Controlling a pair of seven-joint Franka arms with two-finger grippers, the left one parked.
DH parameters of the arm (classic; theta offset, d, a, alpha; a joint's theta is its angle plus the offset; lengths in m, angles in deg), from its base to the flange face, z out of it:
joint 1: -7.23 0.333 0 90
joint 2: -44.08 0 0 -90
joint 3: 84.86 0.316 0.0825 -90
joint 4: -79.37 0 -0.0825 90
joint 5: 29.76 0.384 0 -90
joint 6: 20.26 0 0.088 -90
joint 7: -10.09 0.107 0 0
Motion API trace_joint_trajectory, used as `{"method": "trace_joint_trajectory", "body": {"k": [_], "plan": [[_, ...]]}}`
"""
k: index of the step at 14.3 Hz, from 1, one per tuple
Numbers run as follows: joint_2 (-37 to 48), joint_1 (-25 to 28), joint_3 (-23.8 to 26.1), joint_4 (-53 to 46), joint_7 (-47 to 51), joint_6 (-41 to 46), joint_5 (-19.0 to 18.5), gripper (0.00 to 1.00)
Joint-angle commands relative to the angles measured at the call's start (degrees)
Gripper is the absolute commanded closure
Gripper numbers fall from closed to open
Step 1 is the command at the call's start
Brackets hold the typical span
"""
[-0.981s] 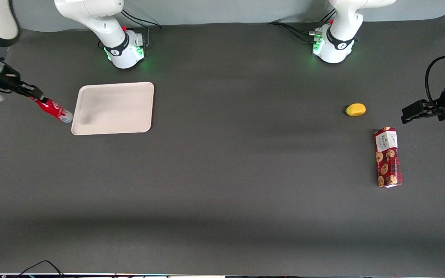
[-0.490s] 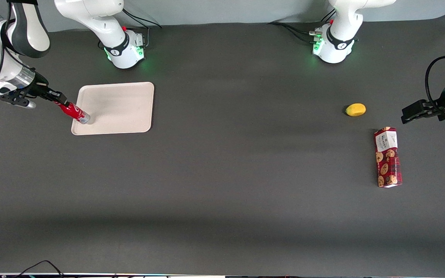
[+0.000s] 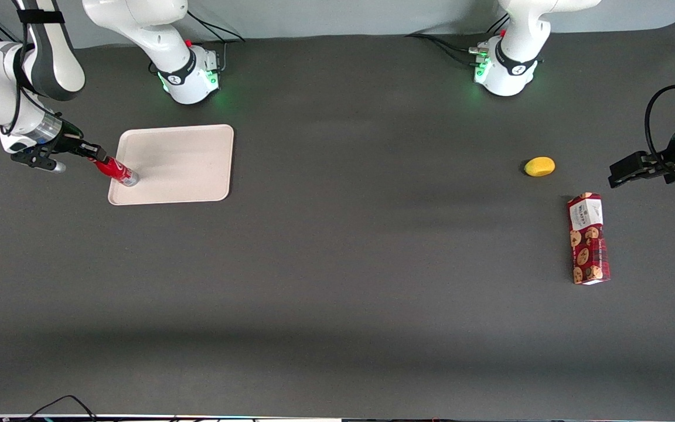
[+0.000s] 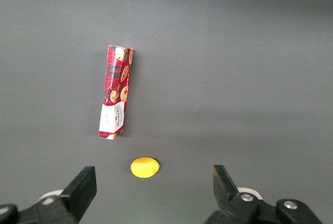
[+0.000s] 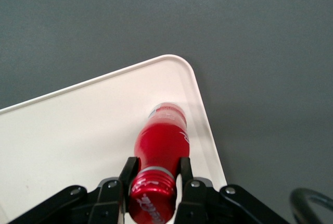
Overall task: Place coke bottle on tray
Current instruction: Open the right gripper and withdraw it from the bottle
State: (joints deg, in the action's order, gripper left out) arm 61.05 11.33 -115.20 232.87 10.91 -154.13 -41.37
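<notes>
Coke bottle [image 5: 160, 151] (cap in pincer [image 5: 155, 179]) over tray [image 5: 67, 130] corner.

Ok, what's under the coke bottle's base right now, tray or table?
The tray: the coke bottle, gripped at its cap end by the gripper, has its base over the tray's corner, just inside the rim. The bottle covers the contact point, so touchdown can't be confirmed.
</notes>
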Motion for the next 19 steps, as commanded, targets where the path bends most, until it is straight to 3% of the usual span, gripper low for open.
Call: {"method": "trace_joint_trajectory", "body": {"k": [1, 2, 4, 7, 11, 13, 15, 19], "plan": [[-2.73, 0.12, 0.46, -2.67, 1.99, 0.28, -1.74, 0.24], [-2.91, 0.29, 0.55, -3.20, 2.08, 0.46, -1.66, 0.00], [-2.91, 0.38, 0.98, -6.44, 2.25, 4.82, -1.57, 0.00], [-2.74, 0.47, 5.36, -18.11, 2.25, 20.10, -0.95, 0.00], [-3.00, 0.56, 11.52, -36.83, 2.34, 36.37, 3.34, 0.00], [-3.26, 0.91, 13.98, -43.61, 3.39, 38.95, 8.16, 0.00], [-6.75, 4.49, 14.43, -49.93, 6.37, 38.95, 12.57, 0.00], [-17.84, 5.39, 15.84, -62.96, 6.12, 39.13, 14.16, 0.00]]}}
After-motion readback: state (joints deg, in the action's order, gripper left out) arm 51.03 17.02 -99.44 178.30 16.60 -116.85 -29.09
